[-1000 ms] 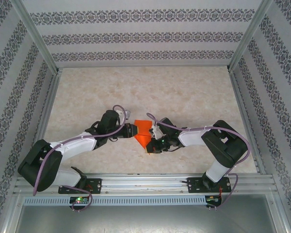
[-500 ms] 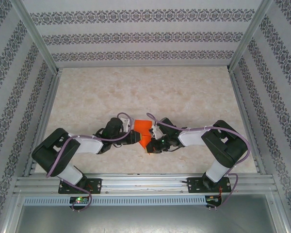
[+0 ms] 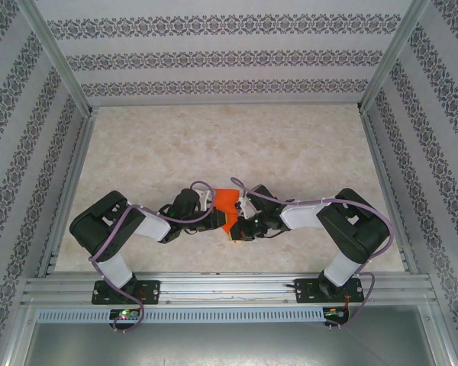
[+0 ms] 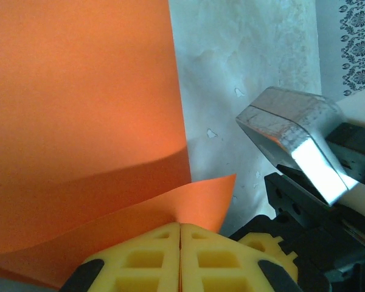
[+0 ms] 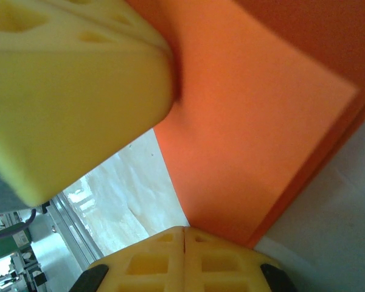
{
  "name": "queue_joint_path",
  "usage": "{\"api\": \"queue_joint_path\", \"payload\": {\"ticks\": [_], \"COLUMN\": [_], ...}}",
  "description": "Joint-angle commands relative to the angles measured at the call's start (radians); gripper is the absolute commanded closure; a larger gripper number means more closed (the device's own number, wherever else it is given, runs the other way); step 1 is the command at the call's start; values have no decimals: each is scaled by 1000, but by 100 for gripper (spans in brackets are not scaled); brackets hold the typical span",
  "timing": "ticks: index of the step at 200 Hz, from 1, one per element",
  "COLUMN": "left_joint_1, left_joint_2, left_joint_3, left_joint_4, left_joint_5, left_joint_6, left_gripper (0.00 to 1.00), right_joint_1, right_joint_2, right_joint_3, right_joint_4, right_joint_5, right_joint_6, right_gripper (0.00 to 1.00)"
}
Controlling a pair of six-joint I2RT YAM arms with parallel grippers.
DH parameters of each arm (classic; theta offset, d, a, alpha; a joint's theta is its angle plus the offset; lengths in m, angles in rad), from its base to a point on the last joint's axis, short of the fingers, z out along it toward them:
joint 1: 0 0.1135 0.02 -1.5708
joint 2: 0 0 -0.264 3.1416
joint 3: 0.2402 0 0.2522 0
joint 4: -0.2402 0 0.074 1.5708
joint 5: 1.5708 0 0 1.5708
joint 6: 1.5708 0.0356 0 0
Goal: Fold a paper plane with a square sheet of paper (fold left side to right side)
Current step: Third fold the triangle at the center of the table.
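The square sheet of paper is bright orange-red and lies partly folded on the table between both grippers. In the left wrist view the sheet covers the left side, and a curled flap rises into my left gripper, whose yellow jaws are shut on it. My right gripper is shut on a corner of the layered sheet. From above, the left gripper and right gripper nearly meet at the paper's near edge. A yellow left fingertip looms at the upper left of the right wrist view.
The marbled beige table stretches out behind the paper, enclosed by patterned walls. An aluminium rail runs along the near edge. The right arm's silver and black housing sits close beside the left jaws.
The left arm has pushed in towards the right, its elbow folding back. Its jaws have closed on the paper's edge. Less orange shows from above. The right arm has held still.
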Motion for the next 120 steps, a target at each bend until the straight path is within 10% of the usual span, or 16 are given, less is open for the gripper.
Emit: {"api": "queue_joint_path", "payload": {"ticks": [1,120], "left_joint_1": [-10,17], "left_joint_2": [23,111], "left_joint_3": [29,37], "left_joint_4": [46,4], "left_joint_5": [2,-34], "left_joint_6": [-24,-92], "left_gripper": [92,98], "right_joint_1": [-10,-11], "right_joint_2": [43,45], "right_joint_3": [-15,12], "right_joint_4": [-89,-185], "right_joint_5": [129,149], "right_joint_6": [-15,-23], "right_gripper": [100,100]}}
